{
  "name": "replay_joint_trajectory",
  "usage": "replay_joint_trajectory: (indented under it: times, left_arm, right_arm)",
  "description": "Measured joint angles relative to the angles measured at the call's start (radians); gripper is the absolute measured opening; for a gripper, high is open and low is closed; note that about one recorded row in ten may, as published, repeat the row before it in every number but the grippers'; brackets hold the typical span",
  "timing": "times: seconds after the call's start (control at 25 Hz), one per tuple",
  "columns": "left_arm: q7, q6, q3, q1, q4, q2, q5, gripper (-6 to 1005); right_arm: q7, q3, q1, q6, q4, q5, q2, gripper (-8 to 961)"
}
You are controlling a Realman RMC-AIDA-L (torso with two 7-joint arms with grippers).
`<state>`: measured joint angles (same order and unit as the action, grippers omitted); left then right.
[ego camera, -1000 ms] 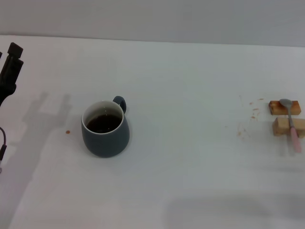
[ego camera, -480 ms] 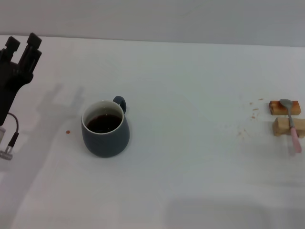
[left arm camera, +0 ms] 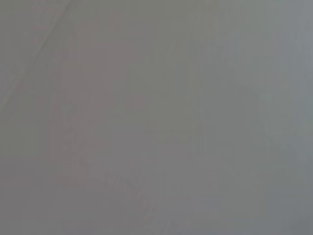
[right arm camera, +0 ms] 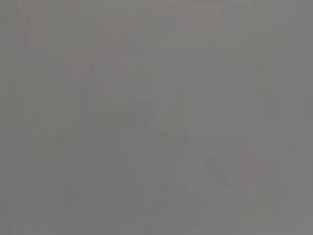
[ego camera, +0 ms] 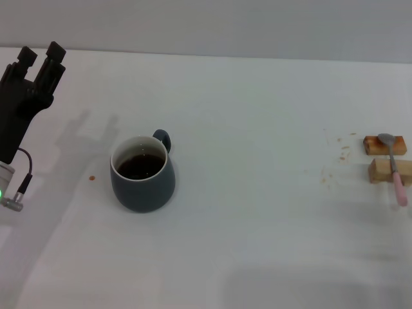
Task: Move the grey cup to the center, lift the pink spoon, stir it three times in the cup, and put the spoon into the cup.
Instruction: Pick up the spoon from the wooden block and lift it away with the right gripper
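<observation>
Nearest the robot, toward nine o'clock of the white table (ego camera: 257, 116), the grey cup (ego camera: 142, 174) stands upright with dark liquid inside, its small loop handle turned to one o'clock. A tiny brown spot (ego camera: 91, 178) lies on the table just off the cup's nine o'clock side.

At about three o'clock, well apart from the cup, the pink spoon (ego camera: 394, 168) rests across two small wooden blocks (ego camera: 385, 158), its metal bowl on the farther block and its pink handle reaching past the nearer block toward six o'clock. Brown specks (ego camera: 336, 161) dot the table beside the blocks at their nine o'clock side.

Farther back, at ten o'clock, the left gripper (ego camera: 38, 60) hangs above the table, apart from the cup, its two dark fingers parted with a clear gap and nothing between them.

The right gripper shows in no view; both wrist views show only blank grey.
</observation>
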<state>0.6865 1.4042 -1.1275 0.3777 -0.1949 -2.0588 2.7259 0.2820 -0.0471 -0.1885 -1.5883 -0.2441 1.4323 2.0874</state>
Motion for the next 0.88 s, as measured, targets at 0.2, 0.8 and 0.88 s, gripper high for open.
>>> replay_joint_trajectory:
  times: [0.2,0.8,0.88]
  left_arm:
    - [0.0,-0.005,0.0,0.003,0.0,0.0,0.0,693]
    - [0.01,-0.013,-0.008,-0.002,0.012,0.002,0.0,694]
    - [0.01,-0.013,-0.008,-0.001,0.014,0.002,0.0,694]
  right_arm:
    - [-0.008,-0.024,0.004,0.03,-0.012,0.0,0.0,608]
    - [-0.053,-0.059,0.009,0.117,-0.045,0.0,0.0,608]
    - [-0.054,-0.063,0.008,0.132,-0.045,0.0,0.001,608]
